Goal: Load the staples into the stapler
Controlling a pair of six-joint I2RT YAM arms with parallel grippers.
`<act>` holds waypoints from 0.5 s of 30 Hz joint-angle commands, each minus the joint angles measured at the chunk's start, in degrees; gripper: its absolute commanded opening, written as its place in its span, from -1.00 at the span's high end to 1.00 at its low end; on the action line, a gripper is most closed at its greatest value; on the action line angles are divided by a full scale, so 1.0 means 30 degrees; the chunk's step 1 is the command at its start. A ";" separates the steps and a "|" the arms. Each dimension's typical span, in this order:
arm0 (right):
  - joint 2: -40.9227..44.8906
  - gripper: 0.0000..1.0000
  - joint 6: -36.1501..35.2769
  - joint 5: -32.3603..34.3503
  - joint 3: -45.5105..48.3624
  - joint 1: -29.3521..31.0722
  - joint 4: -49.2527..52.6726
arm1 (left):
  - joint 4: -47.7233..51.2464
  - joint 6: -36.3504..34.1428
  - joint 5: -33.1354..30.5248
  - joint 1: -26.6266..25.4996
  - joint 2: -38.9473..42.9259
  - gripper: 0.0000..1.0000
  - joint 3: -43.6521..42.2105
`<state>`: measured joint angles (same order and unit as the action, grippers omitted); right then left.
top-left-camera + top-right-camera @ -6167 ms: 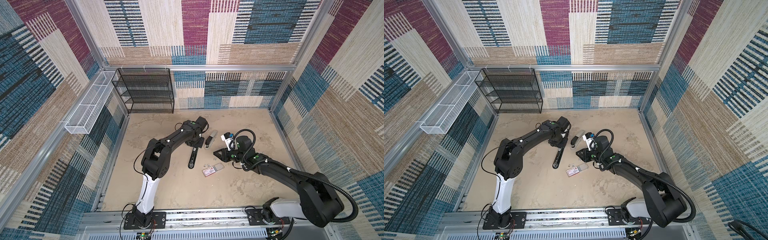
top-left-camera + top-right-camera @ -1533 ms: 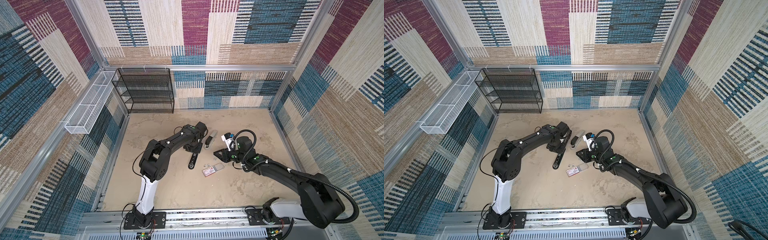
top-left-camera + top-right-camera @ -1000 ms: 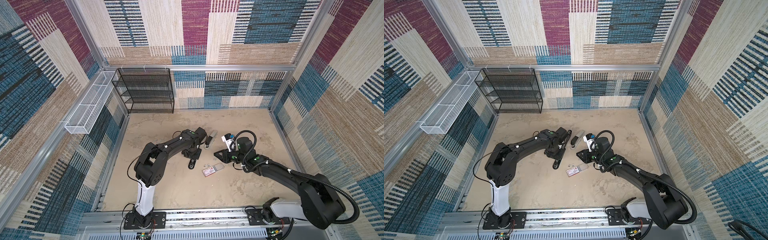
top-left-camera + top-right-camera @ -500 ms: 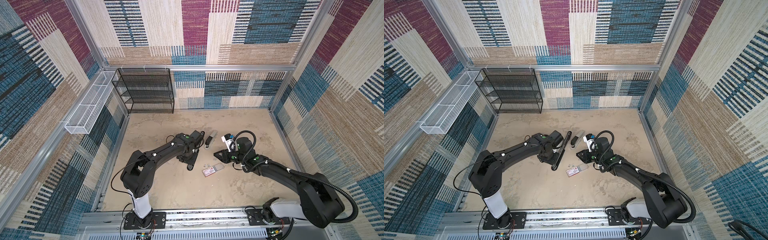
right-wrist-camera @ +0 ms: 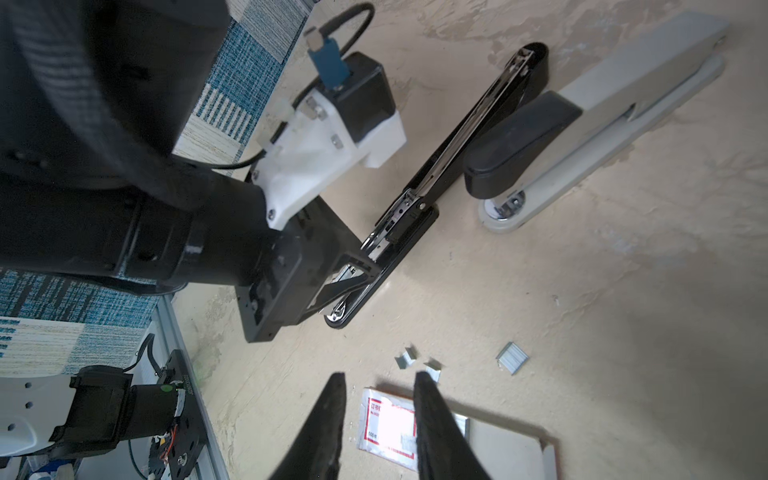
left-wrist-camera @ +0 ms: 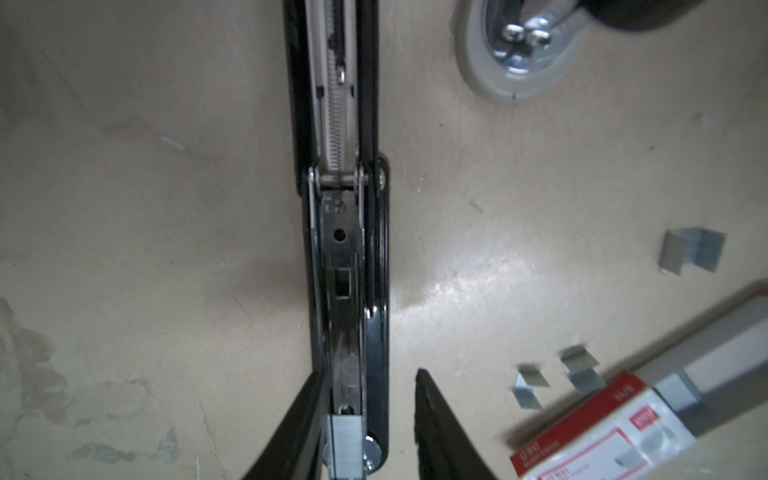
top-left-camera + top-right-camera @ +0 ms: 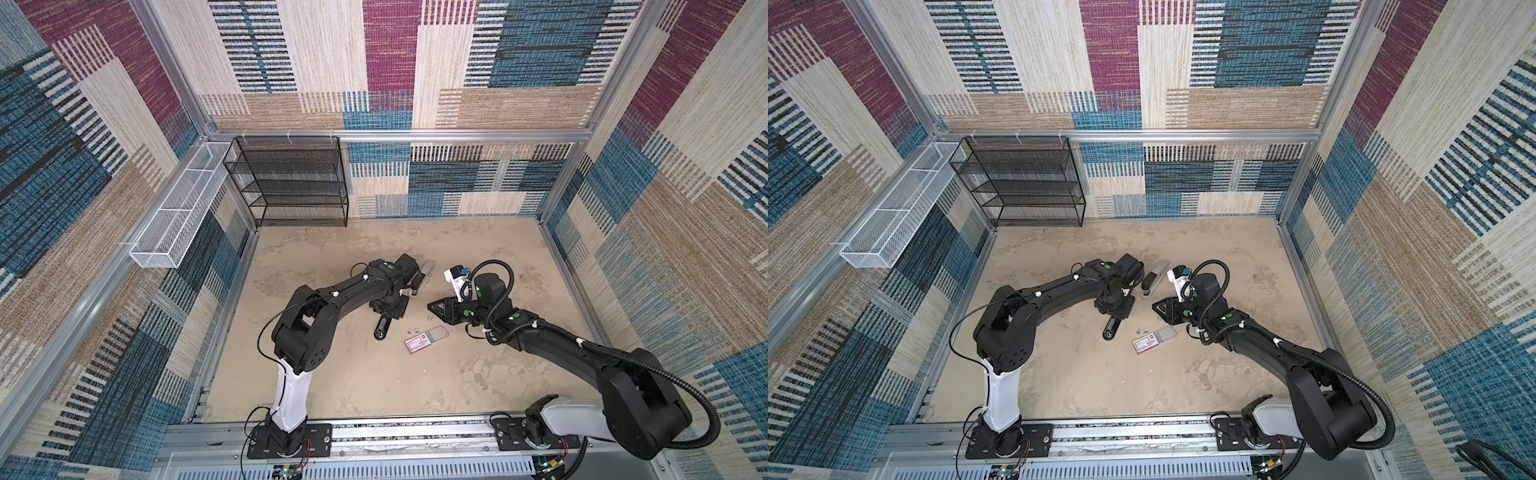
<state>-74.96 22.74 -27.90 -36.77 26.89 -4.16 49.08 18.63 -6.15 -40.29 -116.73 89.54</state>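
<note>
The black stapler (image 7: 383, 326) lies folded open flat on the table, magazine channel up, in both top views (image 7: 1111, 328). My left gripper (image 6: 370, 372) straddles its magazine end, open: one finger touches the stapler's (image 6: 345, 249) side and the other stands clear of it. A silvery strip of staples (image 6: 348, 440) sits in the channel between the fingers. My right gripper (image 5: 379, 376) hovers open and empty above the red-and-white staple box (image 5: 390, 424), whose grey tray (image 5: 507, 449) is slid out. Loose staples (image 5: 512, 357) lie beside the box (image 7: 419, 343).
A second, grey stapler (image 7: 422, 276) with a black handle lies just to the right of the black one, close to the left wrist. A black mesh shelf (image 7: 291, 183) stands at the back left and a white wire basket (image 7: 178, 216) hangs on the left wall.
My left gripper has slid along the black stapler toward its near end, its elbow has swung, and its jaws have widened a little. The right arm has barely moved; its jaws opened slightly.
</note>
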 commanded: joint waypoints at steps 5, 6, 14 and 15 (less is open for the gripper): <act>-0.0456 0.36 0.0154 -0.0046 -0.0208 -0.0003 -0.0594 | 0.0390 -0.0276 -0.1924 0.0123 -0.0651 0.36 0.0416; -0.0591 0.36 0.0125 -0.0074 -0.0242 -0.0002 -0.0650 | 0.0398 -0.0321 -0.2090 0.0235 -0.0544 0.37 0.0213; -0.1423 0.36 0.0187 -0.0565 -0.0964 0.0000 -0.0955 | 0.0382 -0.0454 -0.2464 0.1421 0.0648 0.54 -0.2072; -0.1480 0.36 0.0183 -0.0601 -0.1026 -0.0010 -0.0952 | 0.0316 -0.0440 -0.2434 0.1574 0.0823 0.57 -0.2482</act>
<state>-78.98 23.11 -28.56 -39.00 26.89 -4.54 46.72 17.10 -13.34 -36.56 -114.54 84.53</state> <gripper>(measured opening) 0.320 0.225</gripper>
